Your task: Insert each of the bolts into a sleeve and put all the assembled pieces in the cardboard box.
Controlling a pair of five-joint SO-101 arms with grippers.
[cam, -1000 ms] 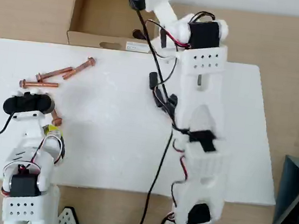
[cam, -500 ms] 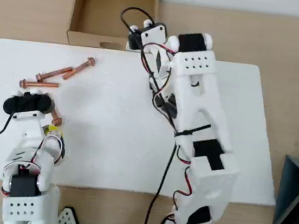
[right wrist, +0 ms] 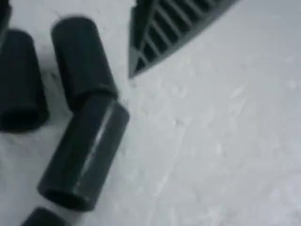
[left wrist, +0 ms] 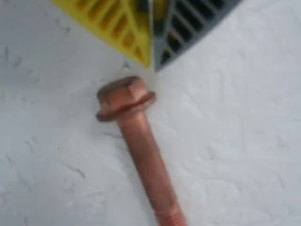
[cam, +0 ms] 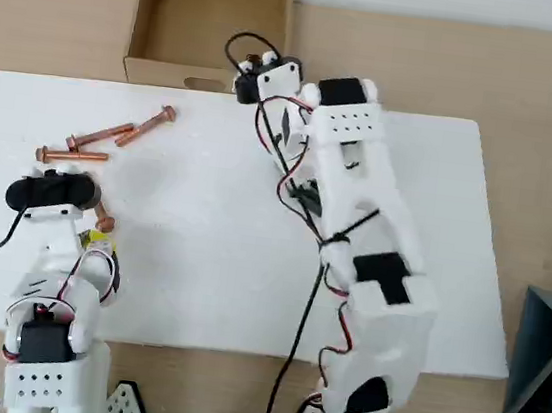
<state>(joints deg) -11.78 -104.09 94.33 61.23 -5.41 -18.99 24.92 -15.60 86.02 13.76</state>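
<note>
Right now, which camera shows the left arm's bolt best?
Left wrist view: the bolt is close, head and shank clear. High view: tiny beside the left arm. Right wrist view: sleeves instead.

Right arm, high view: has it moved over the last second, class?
Yes. The right arm has drawn back from over the cardboard box toward its base; its tip is now by the box's front right corner.

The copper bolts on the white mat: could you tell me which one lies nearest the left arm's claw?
The lone bolt beside the left claw, its head almost touching it. The other three lie clustered farther off, toward the cardboard box.
</note>
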